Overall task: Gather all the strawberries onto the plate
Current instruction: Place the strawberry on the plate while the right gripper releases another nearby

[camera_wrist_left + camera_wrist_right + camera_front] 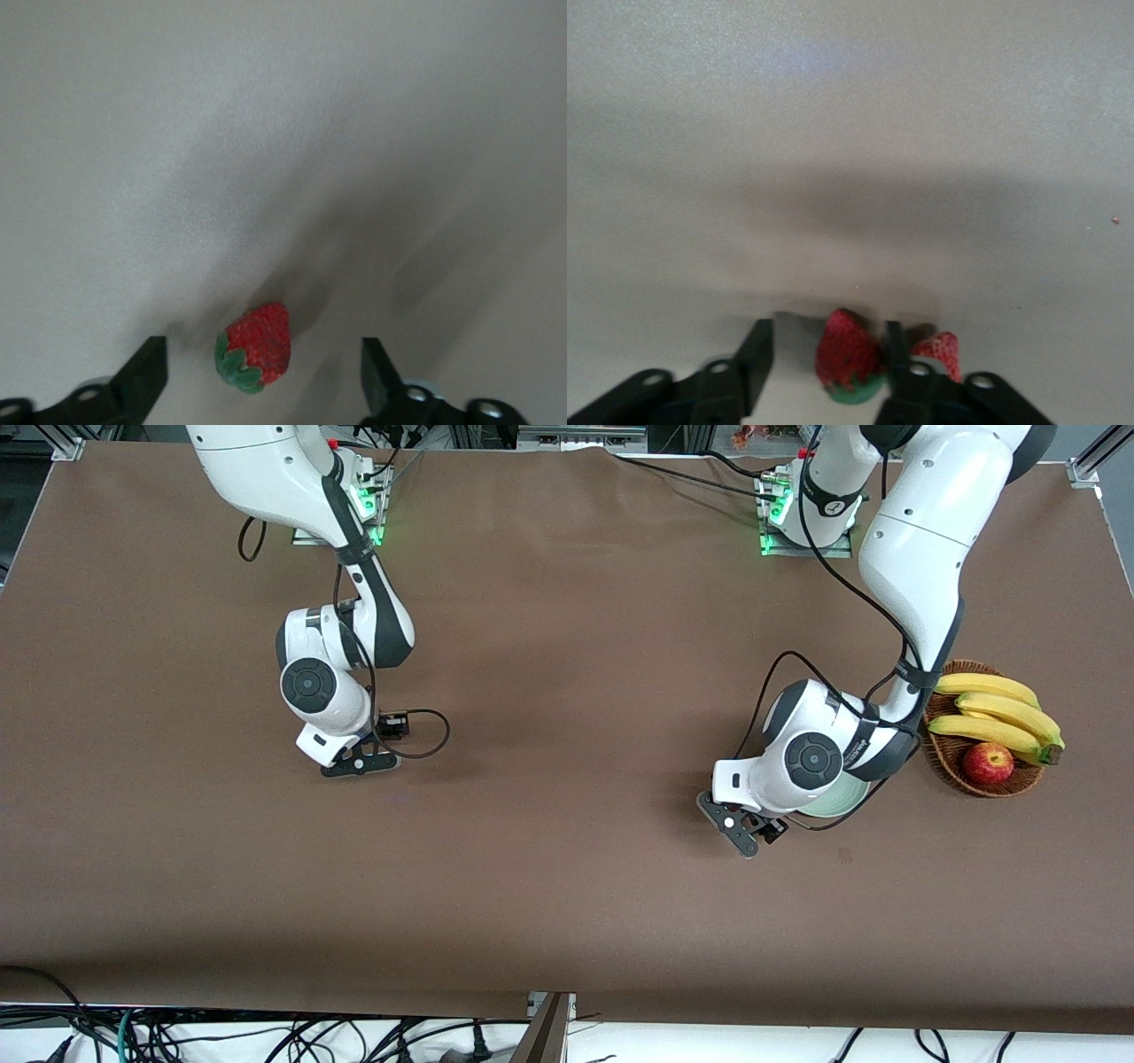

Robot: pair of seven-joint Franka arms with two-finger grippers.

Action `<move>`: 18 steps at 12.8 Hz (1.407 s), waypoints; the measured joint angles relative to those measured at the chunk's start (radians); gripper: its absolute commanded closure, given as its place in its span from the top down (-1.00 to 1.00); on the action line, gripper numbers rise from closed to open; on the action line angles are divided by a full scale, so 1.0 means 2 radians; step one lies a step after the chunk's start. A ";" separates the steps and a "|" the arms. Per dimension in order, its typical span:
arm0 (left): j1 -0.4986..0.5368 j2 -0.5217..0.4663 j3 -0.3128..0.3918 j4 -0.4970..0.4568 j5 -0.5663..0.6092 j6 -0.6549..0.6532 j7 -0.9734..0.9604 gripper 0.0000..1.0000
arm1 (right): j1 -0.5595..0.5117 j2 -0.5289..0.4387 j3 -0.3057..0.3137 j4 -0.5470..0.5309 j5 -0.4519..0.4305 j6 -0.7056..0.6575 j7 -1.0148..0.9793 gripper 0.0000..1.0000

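In the left wrist view a red strawberry [257,347] with a green cap lies on the table between the wide-open fingers [146,376] of my left gripper [263,376], touching neither. That left gripper [742,833] is low over the table beside the pale green plate [842,803], which the arm mostly hides. My right gripper [359,764] is down at the table toward the right arm's end. In the right wrist view its jaws straddle a second strawberry [850,354]: one finger [895,350] is against it, the other stands off with a gap. A third strawberry [943,352] lies just outside that finger.
A brown wicker basket [952,766] with bananas [997,708] and a red apple [988,763] stands next to the plate at the left arm's end. Cables trail from both wrists over the brown table [567,691].
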 measured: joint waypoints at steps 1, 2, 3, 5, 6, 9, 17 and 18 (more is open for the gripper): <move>0.002 0.002 0.000 -0.001 0.000 0.001 0.009 -0.70 | 0.000 0.000 0.000 -0.001 0.000 0.000 0.000 -0.19; 0.004 0.003 0.000 -0.001 0.000 0.002 0.022 -0.98 | 0.000 0.000 0.000 -0.002 0.000 0.000 0.000 -0.26; 0.006 0.003 0.000 -0.001 0.000 0.002 0.039 -1.00 | 0.000 0.000 0.000 -0.004 0.000 0.000 0.000 -0.39; 0.008 0.003 0.000 -0.001 0.000 0.002 0.062 -1.00 | 0.000 0.000 0.000 -0.005 0.000 0.000 0.000 -0.54; 0.008 0.003 0.000 0.000 0.000 0.002 0.065 -1.00 | 0.000 -0.001 0.000 -0.005 0.000 0.000 0.000 -0.56; 0.008 -0.003 -0.001 0.002 0.000 -0.001 0.067 -1.00 | 0.001 -0.012 0.000 0.005 0.003 -0.020 0.002 -0.56; 0.056 -0.104 0.004 0.007 0.000 -0.227 0.066 -0.98 | 0.015 0.046 0.060 0.194 0.150 -0.101 0.159 -0.55; 0.071 -0.105 0.006 -0.006 0.000 -0.227 0.066 -0.97 | 0.016 0.068 0.081 0.225 0.161 -0.099 0.206 -0.55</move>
